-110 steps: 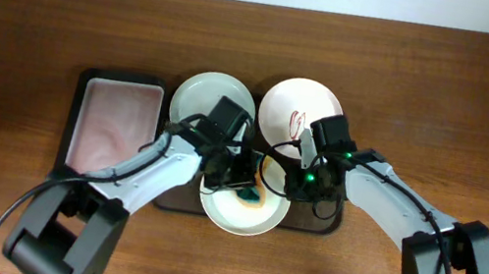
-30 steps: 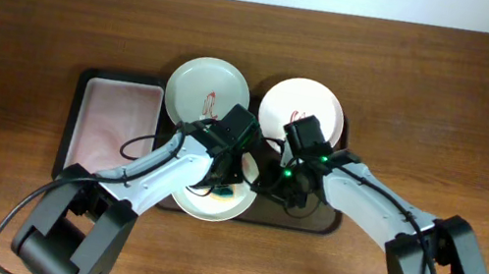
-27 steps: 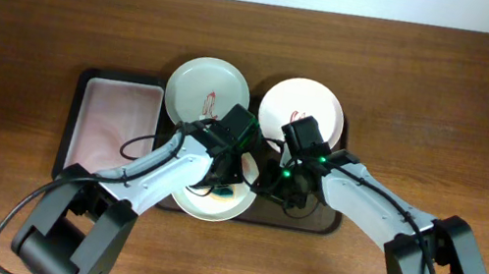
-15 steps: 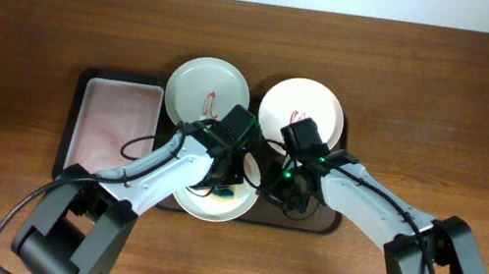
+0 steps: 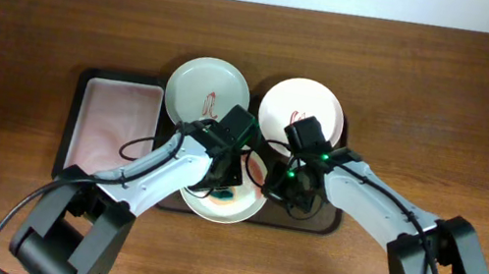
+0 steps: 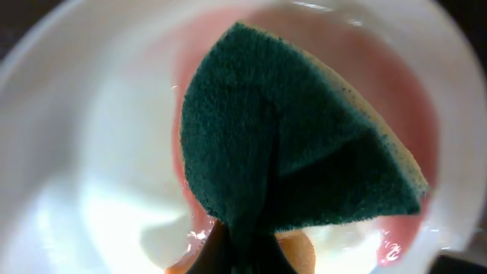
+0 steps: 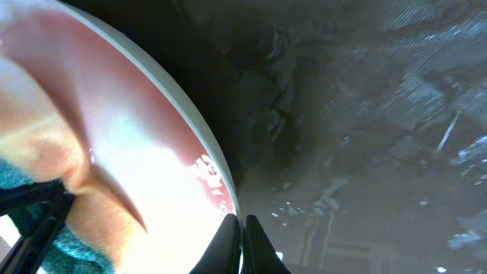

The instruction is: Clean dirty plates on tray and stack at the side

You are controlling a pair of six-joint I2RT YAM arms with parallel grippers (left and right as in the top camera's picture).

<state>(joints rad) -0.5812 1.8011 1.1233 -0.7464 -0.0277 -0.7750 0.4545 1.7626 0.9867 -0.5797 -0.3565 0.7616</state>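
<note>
The pinkish-white plate lies at the front edge of the dark brown tray. It is smeared with red sauce. My left gripper is shut on a green sponge and presses it into this plate. My right gripper is shut on the plate's right rim, with its fingertips pinching the edge over the tray. The pale green plate with a red squiggle sits at the back left. The white plate sits at the back right, its front part hidden by my right arm.
A smaller black tray with a pinkish inside lies just left of the plates. Brown tabletop stretches to the right and along the front.
The held plate has shifted a little to the right with both grippers on it. More red smear now shows on its right side. The other two plates have not moved.
</note>
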